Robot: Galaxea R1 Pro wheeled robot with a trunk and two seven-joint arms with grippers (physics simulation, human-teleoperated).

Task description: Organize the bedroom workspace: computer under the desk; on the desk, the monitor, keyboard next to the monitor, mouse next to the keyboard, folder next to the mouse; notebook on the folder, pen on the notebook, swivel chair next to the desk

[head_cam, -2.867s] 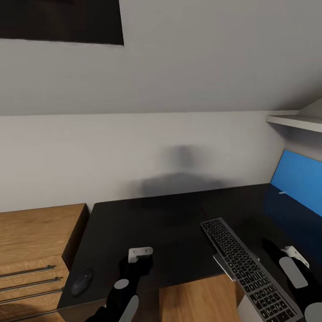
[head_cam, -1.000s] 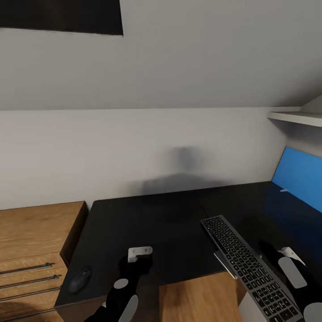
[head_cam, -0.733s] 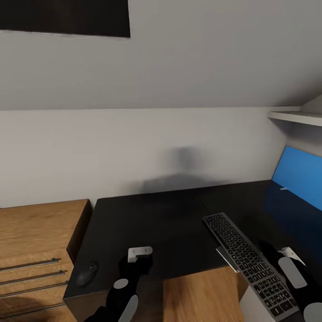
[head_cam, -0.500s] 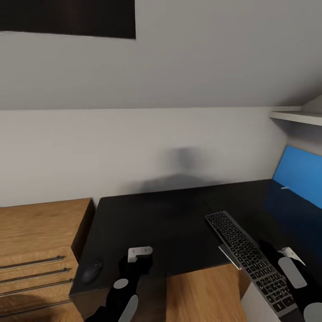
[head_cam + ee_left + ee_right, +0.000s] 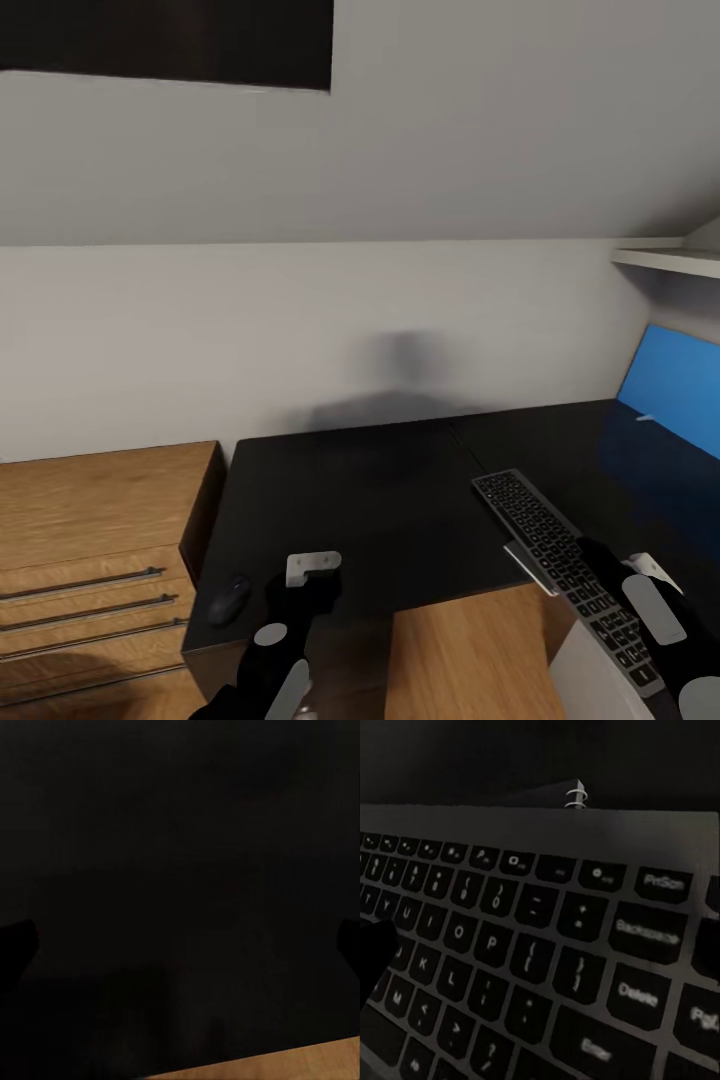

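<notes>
Facing the desk (image 5: 380, 500) | mouse (image 5: 229, 598) at its left front corner | left gripper (image 5: 312, 566), fingers' gap untellable | keyboard (image 5: 560, 565) overhanging right, right gripper (image 5: 640, 572) beside, grip unclear | right wrist adds key legends, notebook (image 5: 556, 796) spiral behind

On the desk (image 5: 370, 500), the mouse (image 5: 229, 598) lies near its front left corner, the keyboard (image 5: 560, 560) overhanging its front edge rightward.

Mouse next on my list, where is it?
In the head view, the mouse sits at the desk's front left corner, beside the wooden dresser.
</notes>
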